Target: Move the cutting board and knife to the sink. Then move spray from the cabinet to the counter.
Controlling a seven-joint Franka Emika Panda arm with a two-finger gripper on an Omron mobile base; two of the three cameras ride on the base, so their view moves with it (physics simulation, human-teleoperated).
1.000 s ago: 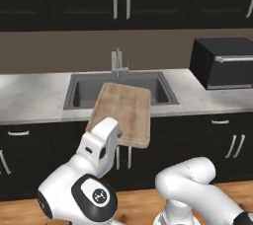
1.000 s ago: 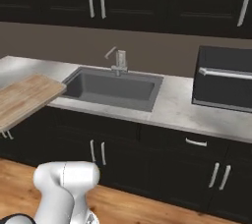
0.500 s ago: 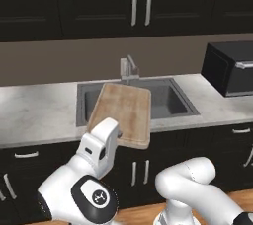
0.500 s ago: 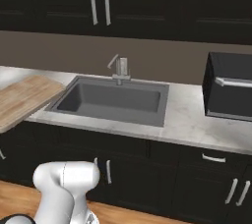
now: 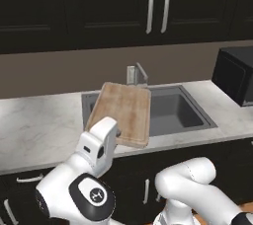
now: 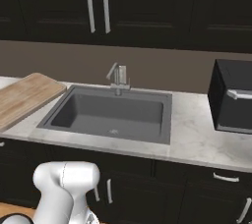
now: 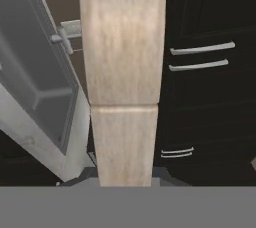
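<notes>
The gripper (image 5: 114, 137) is clamped tight on the near edge of the cutting board (image 5: 122, 112), holding it in the air, tilted, by the sink's (image 6: 110, 114) left side. By my reckoning the board is close to delivery but not yet set down; knife and spray remain to be handled. The board is flat, pale, grainy wood with rounded corners. Beyond it lie the matte dark-grey rectangular basin, the veined marble surface (image 6: 197, 139), then the silver faucet (image 6: 118, 77).

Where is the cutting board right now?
The cutting board is held up in the gripper, in front of the sink's left half in the left base view.
</notes>
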